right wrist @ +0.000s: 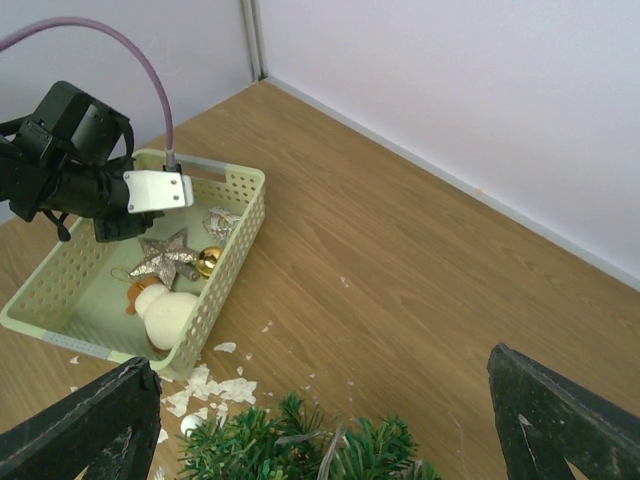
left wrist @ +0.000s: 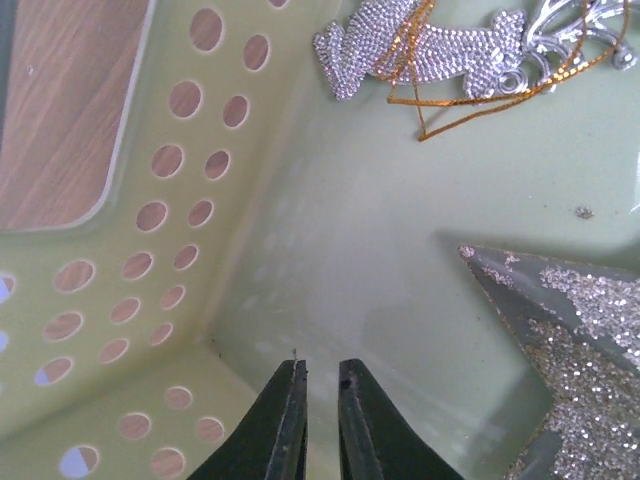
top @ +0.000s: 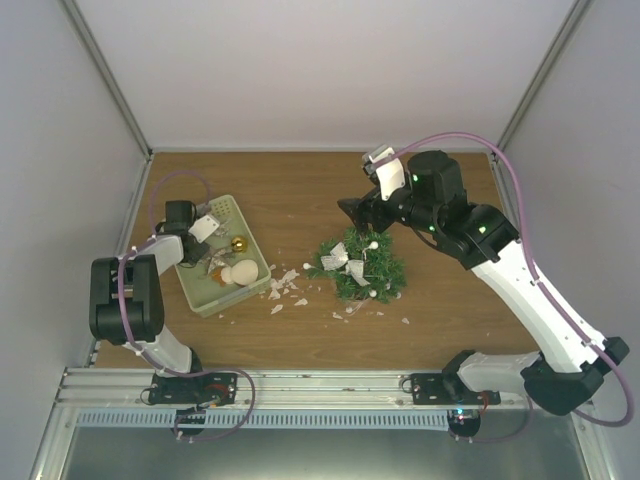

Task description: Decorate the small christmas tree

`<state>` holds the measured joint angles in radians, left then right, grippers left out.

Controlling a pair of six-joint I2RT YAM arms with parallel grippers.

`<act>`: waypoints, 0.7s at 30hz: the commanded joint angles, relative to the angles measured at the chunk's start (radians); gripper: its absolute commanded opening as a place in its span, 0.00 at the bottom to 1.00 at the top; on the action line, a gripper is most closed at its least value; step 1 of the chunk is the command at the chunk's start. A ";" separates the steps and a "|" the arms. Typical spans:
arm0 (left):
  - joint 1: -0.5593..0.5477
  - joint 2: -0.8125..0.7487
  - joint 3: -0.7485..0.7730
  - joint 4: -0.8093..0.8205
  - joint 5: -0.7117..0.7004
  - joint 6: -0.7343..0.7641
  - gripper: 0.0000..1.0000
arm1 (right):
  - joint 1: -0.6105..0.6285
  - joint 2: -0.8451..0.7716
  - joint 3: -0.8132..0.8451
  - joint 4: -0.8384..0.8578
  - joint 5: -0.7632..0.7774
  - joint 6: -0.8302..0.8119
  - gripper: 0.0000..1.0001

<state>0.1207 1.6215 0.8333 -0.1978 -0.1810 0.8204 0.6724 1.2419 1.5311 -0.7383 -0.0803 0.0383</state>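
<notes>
Downward, left claw [left wrist: 320, 372] inside tray [left wrist: 330, 250], nearly closed

So our rig is 2 arms, the left arm [top: 125, 300] and right arm [top: 510, 265], both white shells with chunky black joints. Each has a purple cable [right wrist: 167, 130]. Tiny green lights [top: 415, 181] glow on the right one. The left hand [left wrist: 320, 368] has 2 dark tapered fingers [left wrist: 285, 420], and a white block [right wrist: 158, 190] sits behind it.

Left arm [top: 125, 295] folded tight, wrist tipped downward, its claw [left wrist: 320, 372] pinched nearly together, only a sliver between the fingers. Right arm [top: 520, 275] stretched forward, claw [right wrist: 330, 420] spread wide.
</notes>
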 commanded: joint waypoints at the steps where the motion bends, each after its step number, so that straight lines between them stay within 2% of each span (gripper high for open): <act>1: 0.008 -0.012 0.035 -0.017 0.029 -0.009 0.24 | -0.010 -0.022 -0.015 0.027 -0.001 0.000 0.89; 2: 0.008 -0.011 0.042 -0.041 0.038 -0.008 0.34 | -0.010 -0.024 -0.015 0.025 -0.002 0.000 0.89; 4: 0.008 -0.013 0.064 -0.119 0.068 0.004 0.49 | -0.010 -0.026 -0.018 0.025 0.000 0.000 0.89; 8: 0.017 -0.082 0.060 -0.215 0.131 0.064 0.70 | -0.009 -0.029 -0.026 0.029 -0.001 0.000 0.89; 11: 0.033 -0.140 0.080 -0.290 0.204 0.113 0.83 | -0.010 -0.024 -0.032 0.036 -0.005 -0.001 0.89; 14: 0.050 -0.158 0.116 -0.372 0.252 0.169 0.87 | -0.009 -0.024 -0.034 0.041 -0.010 0.000 0.89; 18: 0.065 -0.116 0.153 -0.478 0.274 0.236 0.87 | -0.010 -0.030 -0.036 0.042 -0.008 0.003 0.89; 21: 0.077 -0.056 0.158 -0.487 0.272 0.263 0.87 | -0.009 -0.035 -0.036 0.039 -0.007 0.004 0.89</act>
<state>0.1799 1.4986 0.9779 -0.5980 0.0486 1.0092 0.6720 1.2293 1.5017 -0.7300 -0.0845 0.0383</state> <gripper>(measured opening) 0.874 0.894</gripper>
